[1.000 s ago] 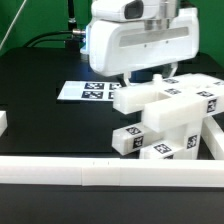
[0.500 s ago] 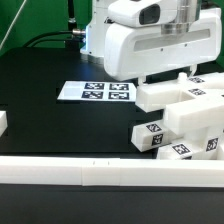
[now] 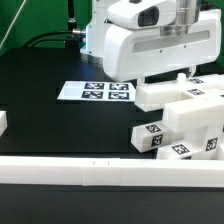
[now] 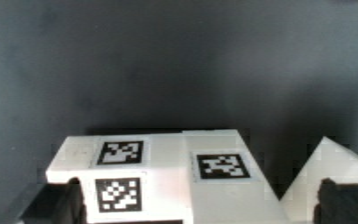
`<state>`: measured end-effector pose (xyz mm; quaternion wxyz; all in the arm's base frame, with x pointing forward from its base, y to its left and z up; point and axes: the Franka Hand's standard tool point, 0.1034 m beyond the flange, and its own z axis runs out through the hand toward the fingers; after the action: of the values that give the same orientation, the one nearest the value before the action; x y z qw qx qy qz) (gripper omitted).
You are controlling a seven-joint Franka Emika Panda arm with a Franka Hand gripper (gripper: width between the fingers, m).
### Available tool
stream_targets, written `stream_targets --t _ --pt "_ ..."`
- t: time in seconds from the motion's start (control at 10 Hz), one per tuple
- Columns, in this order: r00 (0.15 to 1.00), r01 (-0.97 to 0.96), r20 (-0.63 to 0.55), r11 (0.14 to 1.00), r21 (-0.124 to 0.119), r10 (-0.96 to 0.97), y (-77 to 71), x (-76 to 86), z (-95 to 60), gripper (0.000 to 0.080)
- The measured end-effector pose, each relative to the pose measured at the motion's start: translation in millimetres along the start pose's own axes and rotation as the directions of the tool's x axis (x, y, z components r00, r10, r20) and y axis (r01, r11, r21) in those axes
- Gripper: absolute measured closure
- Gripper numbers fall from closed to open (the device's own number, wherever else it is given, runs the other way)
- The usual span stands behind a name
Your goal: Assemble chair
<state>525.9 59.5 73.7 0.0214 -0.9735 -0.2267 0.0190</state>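
Observation:
The chair [image 3: 185, 115] is a cluster of white blocky parts with black-and-white tags, standing at the exterior view's right on the black table. My gripper [image 3: 168, 80] hangs right over its upper slab, and the slab hides the fingertips there. In the wrist view a tagged white part [image 4: 158, 165] fills the space between my fingers. One dark finger [image 4: 48, 205] stands at its one side and the other finger [image 4: 348, 200] at the far side. The gripper [image 4: 197, 205] stands wide open, straddling that part.
The marker board [image 3: 95, 91] lies flat on the table, to the exterior view's left of the chair. A long white rail [image 3: 80, 170] runs along the near table edge. A small white block [image 3: 3, 122] sits at the left edge. Cables trail at the back.
Between one second and half a second ago, the gripper and the chair parts shifted together toward the exterior view's right. Nothing has moved since.

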Motion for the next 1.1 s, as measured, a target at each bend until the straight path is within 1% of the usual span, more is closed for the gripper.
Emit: stream_targets --t 0.1,0.2,0.3,0.4,0.8,0.9,1.0,1.1 --pt "0.998 -0.062 0.017 0.998 0.01 0.062 -14.1 -20.0 0.3 0.0151" --pt "0.996 -0.081 0.032 0.997 0.018 0.081 -27.6 -31.2 1.4 0.0151" --pt "0.997 -0.064 0.036 0.998 0.02 0.063 -27.3 -35.2 2.2 0.0151" --pt "0.997 -0.067 0.037 0.998 0.02 0.066 -23.4 -38.4 2.6 0.0151" --pt "0.995 -0.091 0.041 0.996 0.021 0.09 -25.6 -38.8 4.1 0.0151" --pt "0.975 -0.218 0.055 0.976 0.013 0.217 -42.6 -41.3 7.6 0.0151" --pt "0.969 -0.241 0.043 0.97 -0.021 0.242 -71.9 -39.8 10.2 0.0151" --pt "0.972 -0.231 0.04 0.973 -0.021 0.232 -91.5 -41.8 15.4 0.0151"
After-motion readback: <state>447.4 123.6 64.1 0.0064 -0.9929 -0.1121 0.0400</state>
